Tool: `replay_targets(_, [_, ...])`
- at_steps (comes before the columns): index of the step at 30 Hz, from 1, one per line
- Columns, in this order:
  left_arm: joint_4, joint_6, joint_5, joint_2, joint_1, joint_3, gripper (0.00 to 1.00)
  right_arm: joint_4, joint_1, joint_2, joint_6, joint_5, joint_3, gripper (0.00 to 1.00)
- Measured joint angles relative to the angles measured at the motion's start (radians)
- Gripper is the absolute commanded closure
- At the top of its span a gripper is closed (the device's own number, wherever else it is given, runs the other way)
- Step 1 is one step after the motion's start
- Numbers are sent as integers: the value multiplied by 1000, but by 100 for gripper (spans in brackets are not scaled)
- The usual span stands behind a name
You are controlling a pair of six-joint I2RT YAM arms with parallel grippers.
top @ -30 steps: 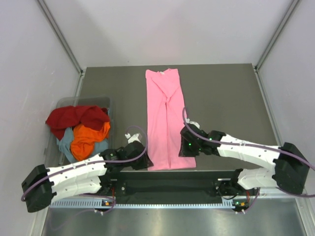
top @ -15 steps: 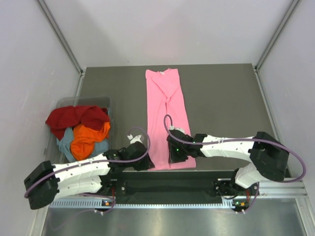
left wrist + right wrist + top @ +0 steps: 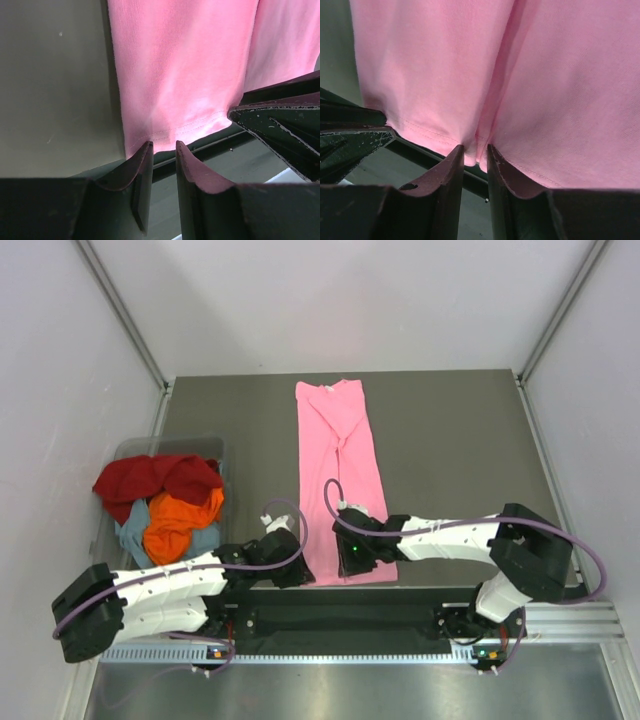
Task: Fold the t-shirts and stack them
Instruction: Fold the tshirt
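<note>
Left tool [image 3: 164, 145]: jaws narrowly parted at the near hem's left corner of the pink t-shirt [image 3: 185, 65]; cannot tell if it grips. Right tool [image 3: 474, 149]: likewise, at mid-hem. Shirt lies as a long strip on the bench [image 3: 450, 440]. Recommended: pinch all layers, lift evenly, fold toward the collar.

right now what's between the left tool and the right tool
The near hem of the bright pink cloth t-shirt runs between the left tool and the right tool, seen best in the left wrist view.
</note>
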Motion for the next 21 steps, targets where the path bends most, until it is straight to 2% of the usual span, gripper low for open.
replay_targets(5, [0, 0, 0, -2, 0, 0, 70, 5, 5, 3, 0, -2, 1, 75])
replay_targets(8, [1, 0, 0, -3, 0, 0, 70, 3, 6, 12, 0, -2, 13, 79])
replay_targets(12, [0, 0, 0, -5, 0, 0, 69, -2, 9, 14, 0, -2, 21, 90])
replay_targets(19, [-14, 0, -5, -47, 0, 1, 69, -18, 14, 14, 1, 8, 26, 100])
replay_targets(21, [-33, 1, -15, -63, 0, 6, 68, -19, 14, 14, 2, 12, 26, 100])
